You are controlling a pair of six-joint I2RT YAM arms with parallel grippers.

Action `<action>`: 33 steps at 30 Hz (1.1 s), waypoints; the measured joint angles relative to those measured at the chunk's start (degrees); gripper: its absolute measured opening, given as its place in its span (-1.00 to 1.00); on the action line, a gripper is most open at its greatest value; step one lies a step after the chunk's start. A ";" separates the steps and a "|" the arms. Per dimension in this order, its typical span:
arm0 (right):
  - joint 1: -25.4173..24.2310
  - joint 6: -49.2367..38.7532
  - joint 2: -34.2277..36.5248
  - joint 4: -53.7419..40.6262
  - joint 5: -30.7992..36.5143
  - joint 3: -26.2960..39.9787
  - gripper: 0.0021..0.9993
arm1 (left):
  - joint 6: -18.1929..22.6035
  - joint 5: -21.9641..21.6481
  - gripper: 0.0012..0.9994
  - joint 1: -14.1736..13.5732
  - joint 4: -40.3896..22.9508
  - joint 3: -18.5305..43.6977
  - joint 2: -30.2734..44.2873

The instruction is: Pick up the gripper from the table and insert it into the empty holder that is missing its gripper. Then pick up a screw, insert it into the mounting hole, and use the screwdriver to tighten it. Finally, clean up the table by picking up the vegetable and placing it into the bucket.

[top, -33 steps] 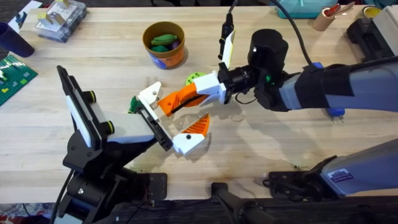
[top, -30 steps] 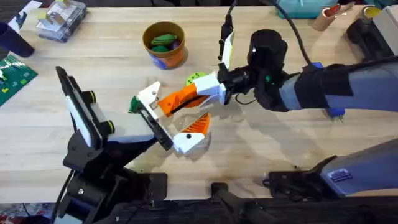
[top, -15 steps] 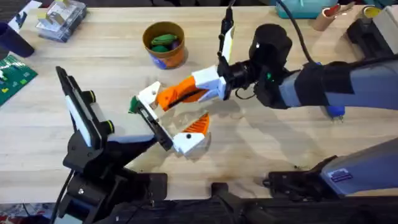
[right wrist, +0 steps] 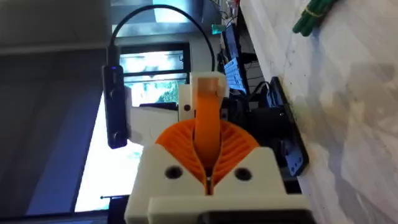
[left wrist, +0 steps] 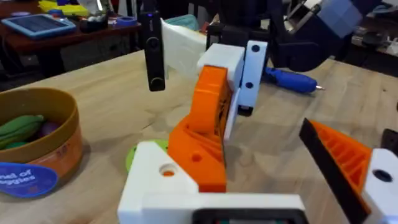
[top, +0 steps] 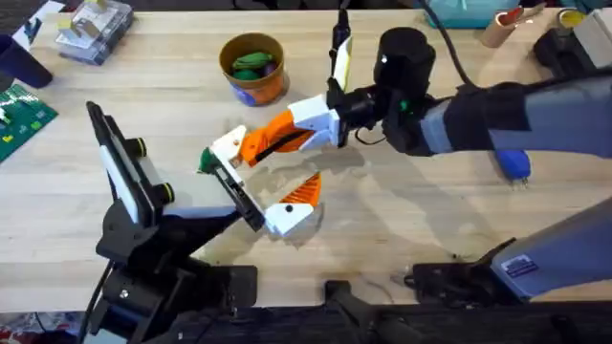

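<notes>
Overhead, going left to right, I count one holder on my left arm, carrying one orange finger at its near end; one bucket behind it with vegetables inside; and one loose gripper pressed to the holder's far end. My right gripper reaches in level from the right, its fingers clamped on that orange piece. The left wrist view adds the blue screwdriver lying beyond. The right wrist view confirms the pinch.
</notes>
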 joint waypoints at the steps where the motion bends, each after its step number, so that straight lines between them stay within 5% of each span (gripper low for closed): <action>1: 0.20 0.00 0.63 0.06 -0.13 0.65 -0.97 | -0.17 -0.35 0.97 0.16 -0.01 0.00 0.00; 11: 2.95 0.00 7.13 0.06 0.07 8.76 -0.97 | -0.69 -7.66 0.97 1.69 -0.04 0.00 0.01; 22: 3.27 -0.17 8.83 -0.06 -0.60 10.18 -0.97 | -1.09 -3.02 0.97 0.81 0.01 0.02 -0.01; 33: 4.10 0.11 8.90 0.05 -0.14 10.22 -0.97 | -1.13 -3.40 0.97 0.83 -0.01 0.02 -0.01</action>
